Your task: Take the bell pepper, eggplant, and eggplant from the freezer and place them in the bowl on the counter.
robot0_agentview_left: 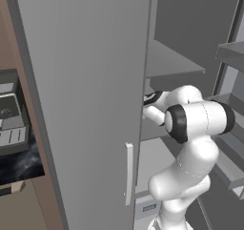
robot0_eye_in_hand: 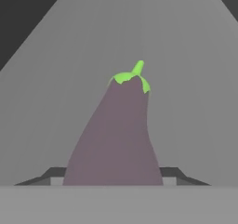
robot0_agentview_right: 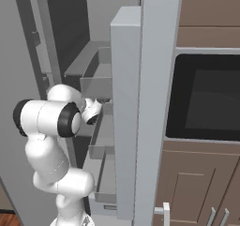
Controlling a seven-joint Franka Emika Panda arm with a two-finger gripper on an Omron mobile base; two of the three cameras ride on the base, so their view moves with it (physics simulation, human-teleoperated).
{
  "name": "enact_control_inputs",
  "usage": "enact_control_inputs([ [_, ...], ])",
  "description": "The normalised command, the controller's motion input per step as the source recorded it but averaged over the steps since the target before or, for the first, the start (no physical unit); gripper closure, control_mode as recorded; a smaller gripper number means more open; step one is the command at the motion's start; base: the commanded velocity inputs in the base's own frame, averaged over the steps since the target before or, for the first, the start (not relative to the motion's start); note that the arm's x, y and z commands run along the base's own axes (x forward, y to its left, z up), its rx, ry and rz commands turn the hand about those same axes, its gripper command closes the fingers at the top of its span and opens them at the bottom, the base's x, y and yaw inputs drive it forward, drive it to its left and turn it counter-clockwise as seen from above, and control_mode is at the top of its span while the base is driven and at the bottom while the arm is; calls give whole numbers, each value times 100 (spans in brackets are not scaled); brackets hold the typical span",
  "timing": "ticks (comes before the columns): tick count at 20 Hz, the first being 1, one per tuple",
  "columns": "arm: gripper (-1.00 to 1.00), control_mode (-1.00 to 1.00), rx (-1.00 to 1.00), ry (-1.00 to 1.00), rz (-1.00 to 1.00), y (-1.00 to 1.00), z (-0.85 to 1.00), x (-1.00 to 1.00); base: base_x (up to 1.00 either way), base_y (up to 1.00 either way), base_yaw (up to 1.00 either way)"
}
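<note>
Eggplant (robot0_eye_in_hand: 116, 135), stem pointing away, pinched between my tool's (robot0_eye_in_hand: 114, 183) fingers above the freezer (robot0_agentview_left: 86, 105) shelf, gripped for carrying to the bowl.

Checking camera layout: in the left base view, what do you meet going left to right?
Coffee machine → freezer door → door handle → arm → door shelves at the right edge.
</note>
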Motion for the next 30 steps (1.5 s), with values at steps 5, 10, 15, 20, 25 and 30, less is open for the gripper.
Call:
enact_control_inputs([
  [5, 100, -100, 0, -2, -4, 0, 0, -81, 0, 0, 0],
  [10, 100, -100, 0, -3, -4, 10, 1, -76, 0, 0, 0],
  [15, 100, -100, 0, -1, -8, 18, 17, -63, 0, 0, 0],
  [20, 100, -100, 0, 0, -9, 4, 53, -55, 0, 0, 0],
  [25, 100, -100, 1, 6, -7, 0, 65, -70, 0, 0, 0],
  [30, 100, -100, 5, 14, -4, 0, 51, -73, 0, 0, 0],
])
